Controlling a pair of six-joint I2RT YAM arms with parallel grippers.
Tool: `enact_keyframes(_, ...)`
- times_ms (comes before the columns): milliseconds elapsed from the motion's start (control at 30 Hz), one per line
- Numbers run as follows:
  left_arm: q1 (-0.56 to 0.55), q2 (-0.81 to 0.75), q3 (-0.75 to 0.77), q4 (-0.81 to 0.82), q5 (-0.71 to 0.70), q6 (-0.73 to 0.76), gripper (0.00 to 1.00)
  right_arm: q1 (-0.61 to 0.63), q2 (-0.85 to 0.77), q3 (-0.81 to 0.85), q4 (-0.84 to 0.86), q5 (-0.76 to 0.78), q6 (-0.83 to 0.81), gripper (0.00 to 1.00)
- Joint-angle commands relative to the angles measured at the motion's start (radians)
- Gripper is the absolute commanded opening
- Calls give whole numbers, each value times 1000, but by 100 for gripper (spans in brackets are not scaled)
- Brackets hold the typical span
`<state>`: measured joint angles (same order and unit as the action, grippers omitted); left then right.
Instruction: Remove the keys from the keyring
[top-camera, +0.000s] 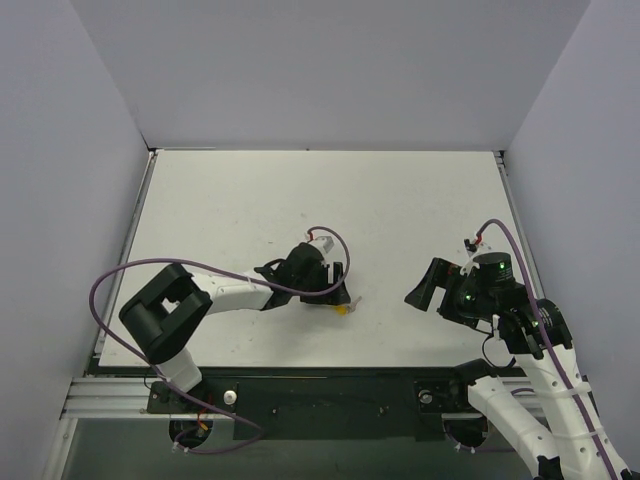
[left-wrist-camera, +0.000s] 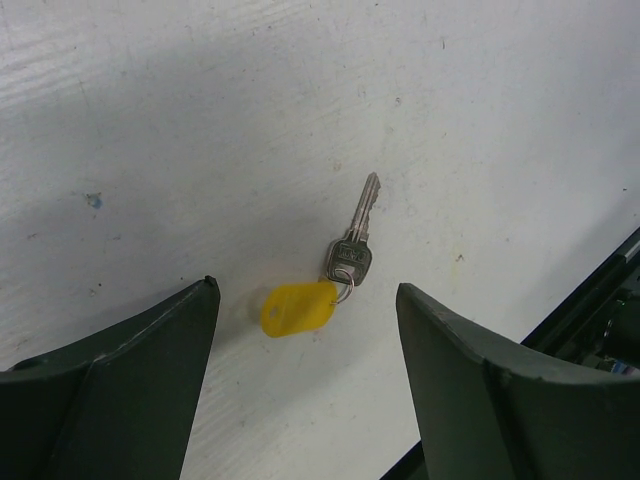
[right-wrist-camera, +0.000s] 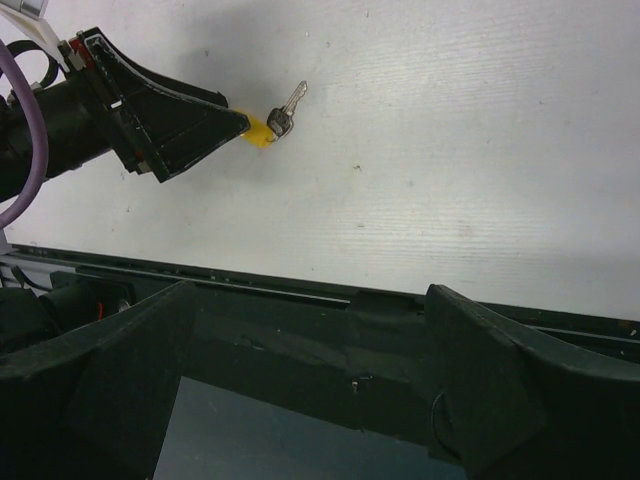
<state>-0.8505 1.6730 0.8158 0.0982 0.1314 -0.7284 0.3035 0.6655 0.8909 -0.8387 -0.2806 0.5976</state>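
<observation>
A small silver key (left-wrist-camera: 356, 232) lies flat on the white table, joined by a tiny metal ring to the yellow oblong keyring (left-wrist-camera: 298, 307). In the top view both lie near the table's front middle (top-camera: 346, 308). My left gripper (left-wrist-camera: 307, 290) is open and empty just above the table, its tips on either side of the keyring and not touching it. In the right wrist view the key (right-wrist-camera: 287, 110) and the keyring (right-wrist-camera: 256, 132) show just past the left gripper (right-wrist-camera: 175, 125). My right gripper (right-wrist-camera: 312, 292) is open and empty, held over the right part of the table.
The white table (top-camera: 300, 190) has grey walls on three sides. A black rail (top-camera: 330, 385) runs along the front edge, by the arm bases. A purple cable (top-camera: 150, 270) loops over the left arm.
</observation>
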Motion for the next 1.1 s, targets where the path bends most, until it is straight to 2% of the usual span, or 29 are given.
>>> enact_keyframes(0, -16, 21, 23, 64, 28, 7, 81, 5, 5, 6, -25, -17, -12, 91)
enact_keyframes(367, -33, 19, -20, 93, 37, -8, 70, 6, -3, 17, -31, -17, 1, 91)
enact_keyframes(467, -35, 16, -38, 107, 40, -9, 60, 6, -6, 17, -31, -15, 4, 91)
enact_keyframes(567, -39, 17, -43, 110, 42, -9, 55, 5, -9, 17, -31, -19, 7, 91)
enact_keyframes(867, -53, 36, -27, 107, 36, -8, 51, 6, -15, 17, -34, -19, 8, 91)
enact_keyframes(1000, -59, 42, -26, 112, 36, -9, 44, 5, -15, 17, -37, -17, 5, 91)
enact_keyframes(1067, -59, 47, -23, 113, 37, -11, 38, 5, -15, 16, -37, -19, 7, 91)
